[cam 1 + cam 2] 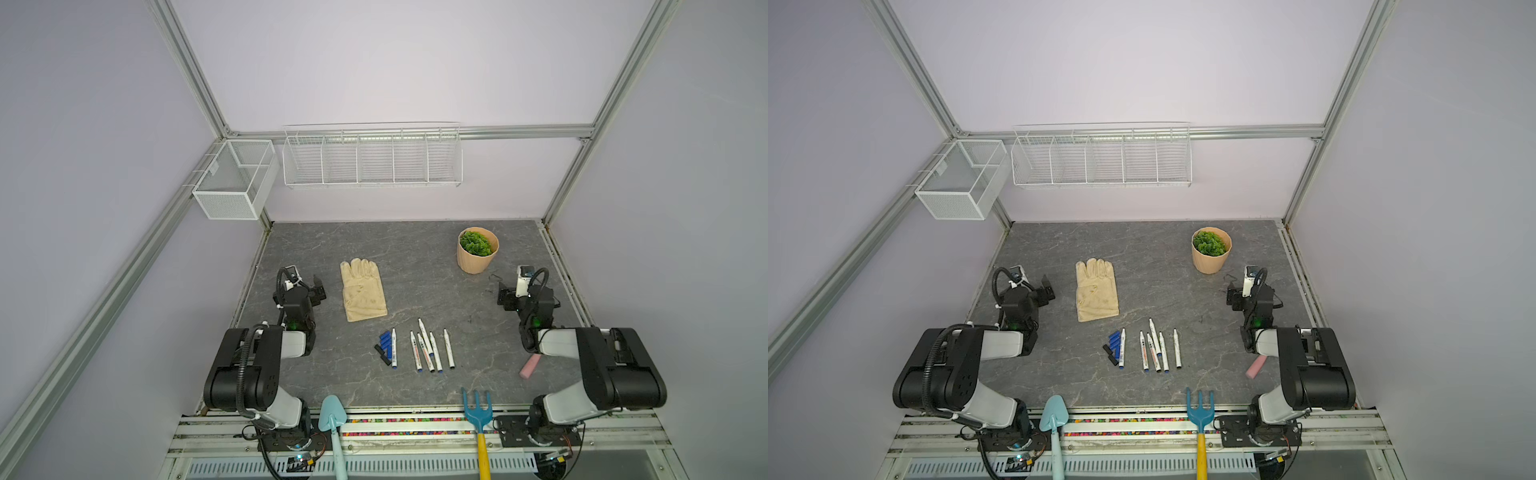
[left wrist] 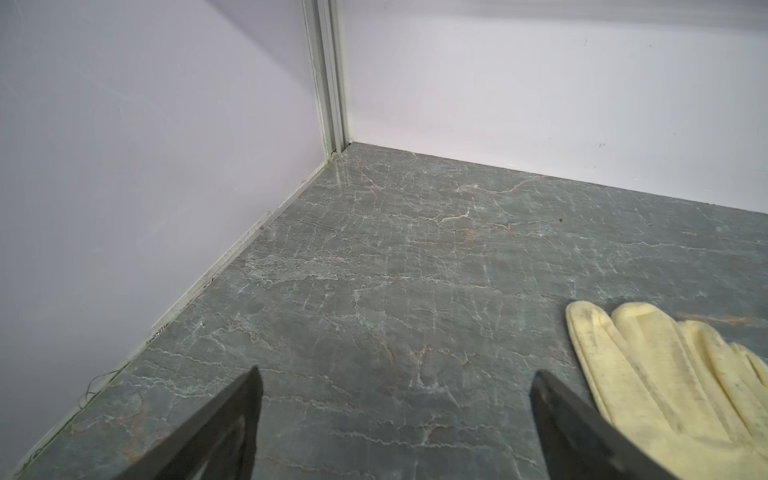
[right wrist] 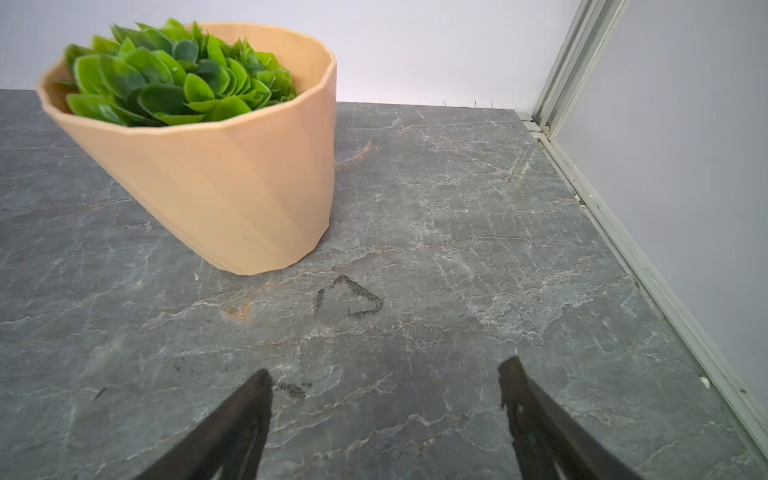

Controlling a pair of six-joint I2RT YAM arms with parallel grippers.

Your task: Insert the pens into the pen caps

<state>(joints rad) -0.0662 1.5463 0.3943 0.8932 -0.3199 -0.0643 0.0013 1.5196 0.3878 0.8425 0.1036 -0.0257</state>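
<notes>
Several white pens [image 1: 448, 349] [image 1: 1177, 349] lie side by side near the middle front of the grey table, uncapped. One more pen [image 1: 394, 348] [image 1: 1122, 348] lies a little to their left, against a cluster of blue pen caps [image 1: 385, 340] [image 1: 1113, 338] and black pen caps [image 1: 381, 355] [image 1: 1109, 354]. My left gripper [image 1: 318, 286] [image 1: 1047, 289] [image 2: 397, 372] hovers open at the table's left side, empty. My right gripper [image 1: 503, 298] [image 1: 1233, 297] [image 3: 387, 365] stands open at the right side, empty. Neither wrist view shows pens or caps.
A cream glove [image 1: 363, 293] [image 2: 665, 374] lies just right of my left gripper. A potted plant [image 1: 477, 251] [image 3: 232, 187] stands ahead of my right gripper. A pink block [image 1: 530, 365], a light blue shovel [image 1: 332, 415] and a blue rake [image 1: 478, 409] lie along the front. Wire baskets [image 1: 372, 160] hang on the back wall.
</notes>
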